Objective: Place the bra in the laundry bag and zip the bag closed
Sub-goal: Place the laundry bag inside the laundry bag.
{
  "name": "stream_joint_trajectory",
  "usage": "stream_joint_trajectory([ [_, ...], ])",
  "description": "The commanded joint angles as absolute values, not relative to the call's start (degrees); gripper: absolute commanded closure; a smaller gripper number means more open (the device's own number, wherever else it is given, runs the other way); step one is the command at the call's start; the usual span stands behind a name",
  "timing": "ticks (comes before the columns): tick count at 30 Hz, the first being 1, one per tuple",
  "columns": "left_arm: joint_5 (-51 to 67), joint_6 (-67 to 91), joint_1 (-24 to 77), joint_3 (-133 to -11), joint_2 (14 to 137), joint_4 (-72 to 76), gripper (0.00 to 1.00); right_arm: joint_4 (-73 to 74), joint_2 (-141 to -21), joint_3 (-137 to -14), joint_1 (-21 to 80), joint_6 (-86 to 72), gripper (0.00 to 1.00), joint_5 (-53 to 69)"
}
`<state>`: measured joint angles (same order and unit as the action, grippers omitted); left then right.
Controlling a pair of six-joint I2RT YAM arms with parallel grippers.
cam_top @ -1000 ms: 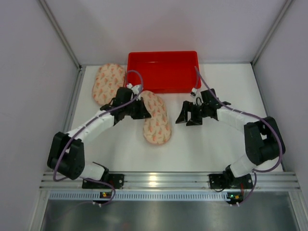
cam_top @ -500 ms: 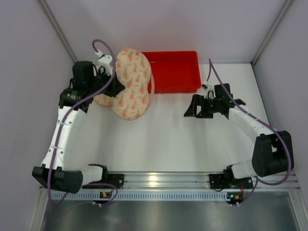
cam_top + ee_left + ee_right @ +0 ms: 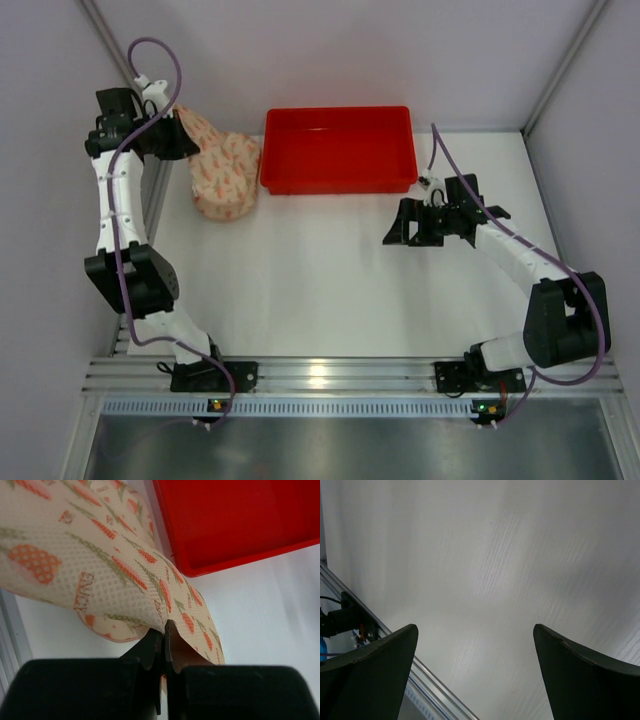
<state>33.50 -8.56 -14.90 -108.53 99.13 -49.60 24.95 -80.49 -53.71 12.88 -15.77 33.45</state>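
Note:
The laundry bag [image 3: 222, 172], peach mesh printed with orange carrots, hangs folded at the far left, its lower end hanging over a second, matching bag beside the red tray. My left gripper [image 3: 178, 140] is raised high at the back left and is shut on the bag's edge. In the left wrist view the bag [image 3: 100, 560] drapes away from the pinched fingers [image 3: 163, 630]. My right gripper [image 3: 392, 228] hovers over the table right of centre, open wide, with nothing between its fingers [image 3: 475, 627]. The bra is out of view.
A red tray [image 3: 338, 186] stands at the back centre and looks empty inside; its near rim [image 3: 240, 560] lies just right of the bag. Grey walls close in the table on the left, right and back. An aluminium rail runs along the near edge.
My left arm lifted the bag from the table's middle and swung it up to the back left corner. My right gripper opened wider and drew back slightly to the right.

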Motion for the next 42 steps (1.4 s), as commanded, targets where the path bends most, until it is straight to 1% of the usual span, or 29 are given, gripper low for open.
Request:
stream_joint_trajectory([
  [1,38.5,-9.8,-16.8,-114.3,102.3,-48.8,1.0,23.7,-78.7,-54.1,12.5,-14.7,0.0,33.0],
  [15,48.0,-15.5,-17.7,-121.7,115.9,-48.2,1.0,21.8,-79.8,-52.9,12.0,-15.6,0.01,33.8],
  [20,55.5,-16.6,-17.7,-123.4,120.2,-48.1,1.0,21.6,-80.2,-52.9,11.7,-15.6,0.01,34.1],
  [23,57.4,-18.2,-17.7,-123.9,122.3,-48.0,1.0,21.5,-79.9,-52.5,11.5,-15.5,0.01,34.2],
  [29,55.3,-19.8,-17.6,-127.2,128.2,-48.0,1.0,21.0,-79.9,-51.5,11.2,-15.6,0.01,34.3],
  [33,48.4,-21.1,-17.5,-131.6,134.1,-48.0,1.0,21.0,-80.2,-51.8,11.0,-15.8,0.01,34.5],
  [37,45.9,-22.2,-17.5,-135.8,137.5,-47.8,1.0,21.0,-79.8,-51.5,10.8,-15.7,0.0,34.5],
  [40,43.8,-22.8,-17.5,-136.1,138.6,-47.4,0.97,20.9,-79.5,-51.1,10.8,-15.8,0.01,34.5],
  [42,41.8,-23.2,-17.5,-136.1,139.2,-47.3,0.94,20.9,-79.4,-51.0,10.6,-15.7,0.0,34.5],
])
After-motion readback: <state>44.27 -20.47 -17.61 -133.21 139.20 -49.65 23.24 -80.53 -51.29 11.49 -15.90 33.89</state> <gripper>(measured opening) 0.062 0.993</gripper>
